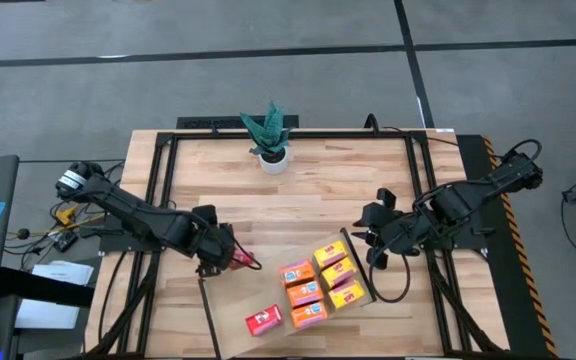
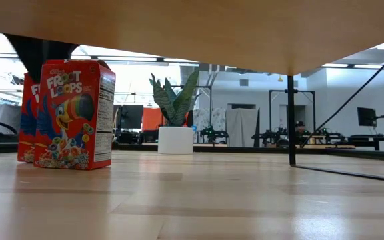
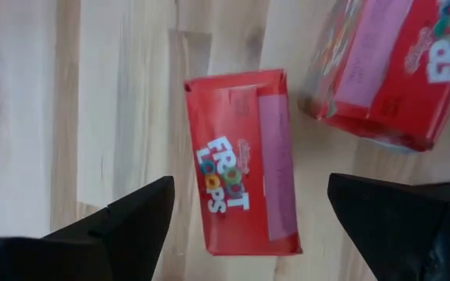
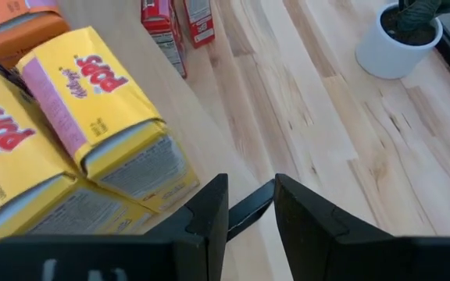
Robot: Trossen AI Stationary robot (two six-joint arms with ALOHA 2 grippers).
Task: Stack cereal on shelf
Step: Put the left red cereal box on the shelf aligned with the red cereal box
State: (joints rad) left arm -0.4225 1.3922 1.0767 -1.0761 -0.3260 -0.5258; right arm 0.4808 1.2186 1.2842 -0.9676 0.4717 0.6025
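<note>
On the shelf [image 1: 230, 335], at the tabletop's front edge, seven cereal boxes [image 1: 316, 282] stand upright. My left gripper [image 1: 230, 254] hangs wide open over a red box [image 3: 244, 160] standing near the tabletop's left side. My right gripper [image 1: 373, 243] hovers beside the shelf's right end, fingers [image 4: 201, 215] narrow, holding nothing.

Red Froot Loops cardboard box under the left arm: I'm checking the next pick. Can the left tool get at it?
Probably yes. The left tool hangs open directly over the red Froot Loops cardboard box, with nothing between them; a second red box lies close beside.
</note>
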